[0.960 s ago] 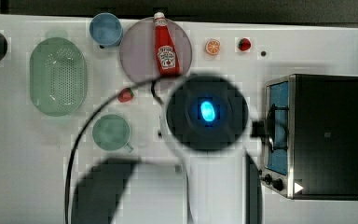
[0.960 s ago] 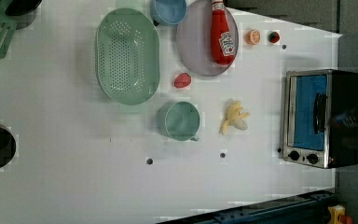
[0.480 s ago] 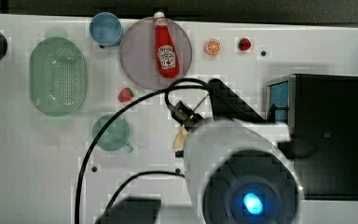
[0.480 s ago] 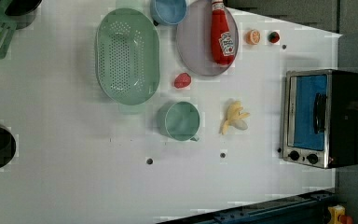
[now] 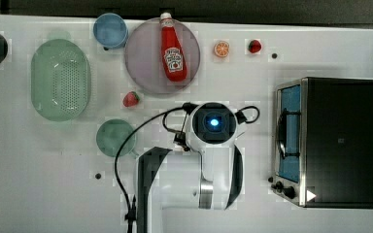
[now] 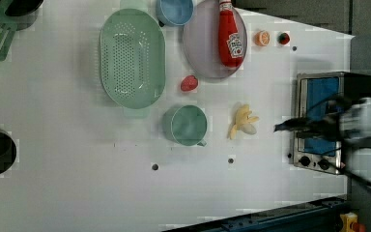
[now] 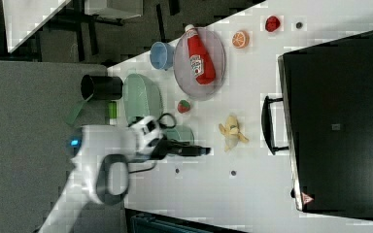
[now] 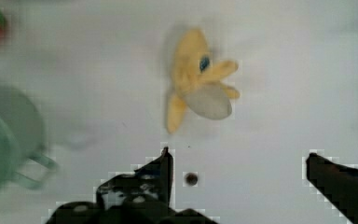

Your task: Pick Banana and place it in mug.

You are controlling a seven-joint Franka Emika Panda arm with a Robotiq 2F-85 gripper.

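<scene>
While the white table (image 6: 77, 193) carries every item, its largest is the black toaster oven (image 5: 337, 141) with a blue-tinted door, at the top view's right. Next, the white arm (image 5: 189, 187) reaches in from the top view's lower edge. Pale green perforated oval basket (image 6: 132, 58): the left view's upper left. Grey round plate (image 5: 148, 73): bears a red ketchup bottle (image 5: 173, 53) lying on its side. Teal-green mug (image 6: 188, 125): upright, below the basket in the left view, handle towards the lower right. Light blue cup (image 5: 110, 30): just beside the plate. Gripper (image 8: 237, 163): black fingers (image 8: 161, 170) spread wide apart, nothing between them, apart from the banana in the wrist view. Banana (image 6: 243, 122): pale yellow, partly peeled, flat on the table between mug and oven in the left view, near the mug but not touching. Strawberry (image 6: 189, 83): between basket and plate. Orange slice (image 5: 221, 49) and a second strawberry (image 5: 255, 46): side by side right of the plate in the top view.
</scene>
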